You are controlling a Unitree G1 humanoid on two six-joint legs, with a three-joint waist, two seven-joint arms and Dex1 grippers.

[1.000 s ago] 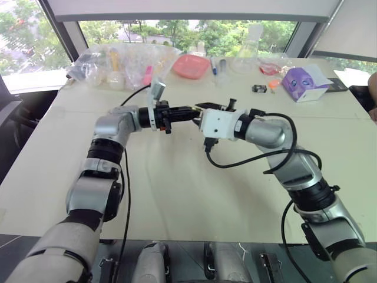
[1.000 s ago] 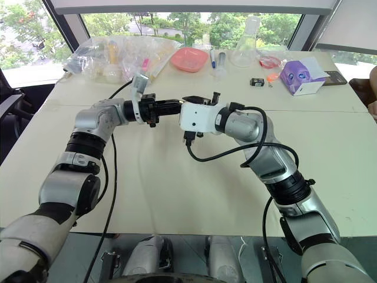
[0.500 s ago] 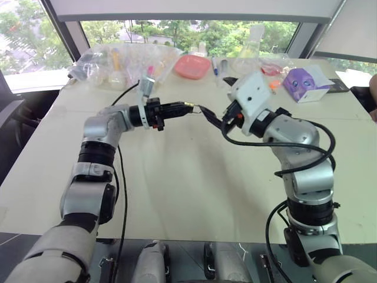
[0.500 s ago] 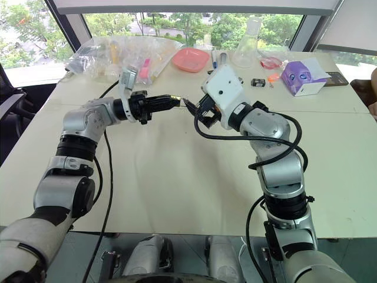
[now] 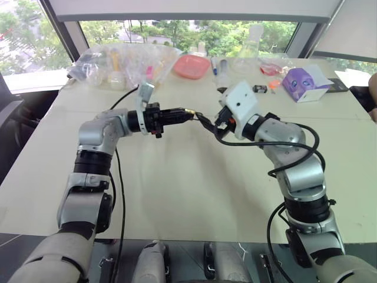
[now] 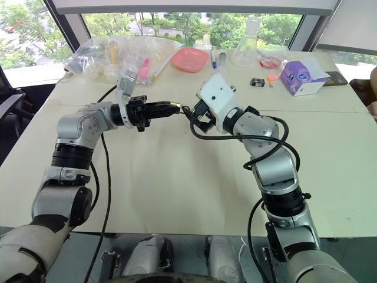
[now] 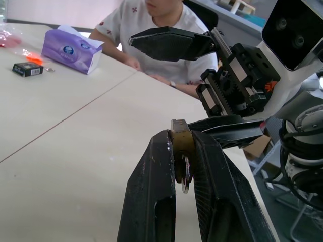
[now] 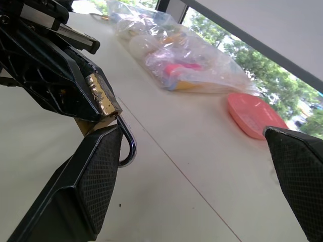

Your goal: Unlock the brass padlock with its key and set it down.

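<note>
head: down over table [image 5: 177,194] | wrists: close on padlock [image 7: 180,143]

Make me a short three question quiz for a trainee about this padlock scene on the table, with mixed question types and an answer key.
1. True or false: the brass padlock is lying on the table.
2. Which hand has its fingers spread wide? A) left hand B) right hand
3. Fill in: the purple box sits near the table's far ____ corner, as the robot sees it.

Key
1. False; it is clamped between the left hand's fingers, up off the table.
2. B; the right hand is open, one finger beside the padlock.
3. right
</note>
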